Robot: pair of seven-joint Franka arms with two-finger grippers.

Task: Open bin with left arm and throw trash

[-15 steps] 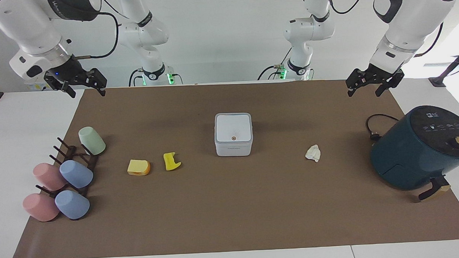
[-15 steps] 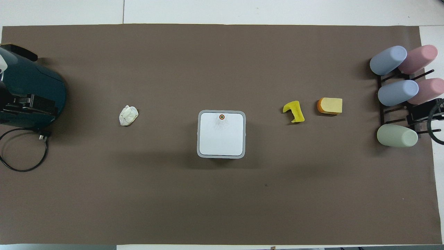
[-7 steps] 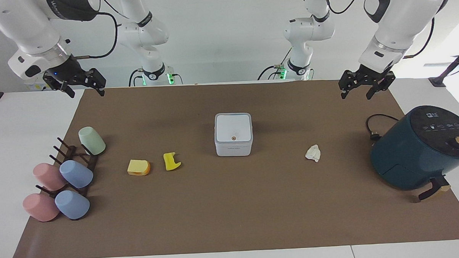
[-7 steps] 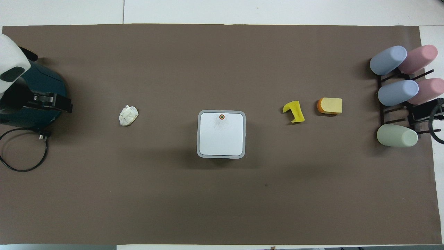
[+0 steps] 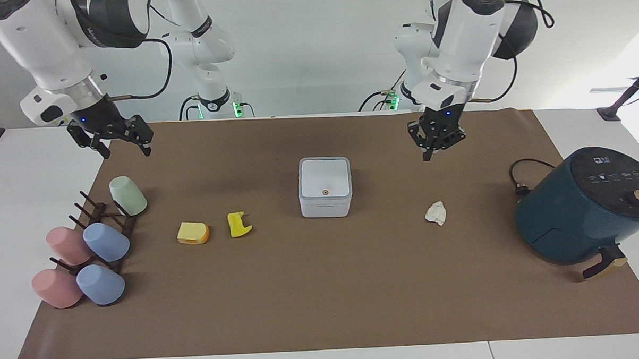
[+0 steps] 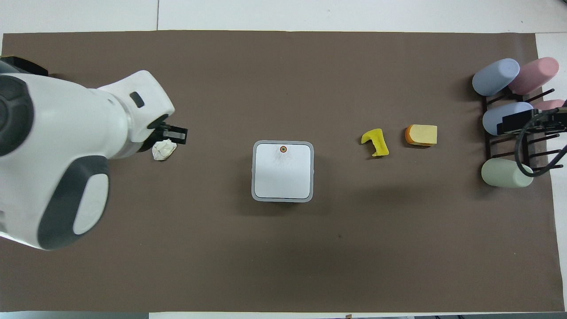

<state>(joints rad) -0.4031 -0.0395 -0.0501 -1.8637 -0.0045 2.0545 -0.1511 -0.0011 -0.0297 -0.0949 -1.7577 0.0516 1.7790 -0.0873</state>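
bin [image 5: 324, 187] mid-table, paper wad [image 5: 436, 213] toward left arm's end, toast block [image 5: 193, 233] toward right's

No lettering on the bin [image 5: 324, 187] or air fryer [image 5: 587, 204] can be read

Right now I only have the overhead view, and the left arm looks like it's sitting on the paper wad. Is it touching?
Observer: No. The facing view shows the left gripper hanging in the air, clear of the paper wad.
Operator: And the right gripper? I only get a sliver by the cups.
Observer: The right gripper is open and empty, raised higher than the green cup near it.
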